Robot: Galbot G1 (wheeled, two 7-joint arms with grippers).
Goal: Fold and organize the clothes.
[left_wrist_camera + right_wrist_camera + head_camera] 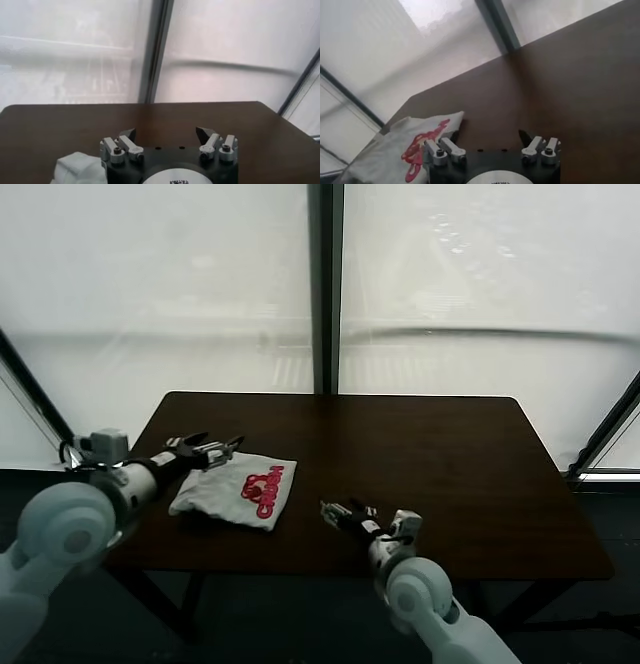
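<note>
Lying folded into a compact red-printed white cotton T-shirt [235, 490] at about eight o'clock on the dark brown wooden table [450, 474], seemingly near finished, left gripper [222, 450] spread empty at its far edge, right gripper [345, 512] spread empty alongside.

Desk [450, 474]: dark brown wood-grain top, rectangular with rounded corners, on dark legs. Behind it stands a wall of translucent white panels [480, 274] — evenly backlit, giving diffuse, cool light. A dark vertical post [324, 284] divides the panels at centre; slanted dark struts [30, 389] run at both outer edges. Floor [300, 624] beneath the desk is dark grey — surface detail not discernible.
</note>
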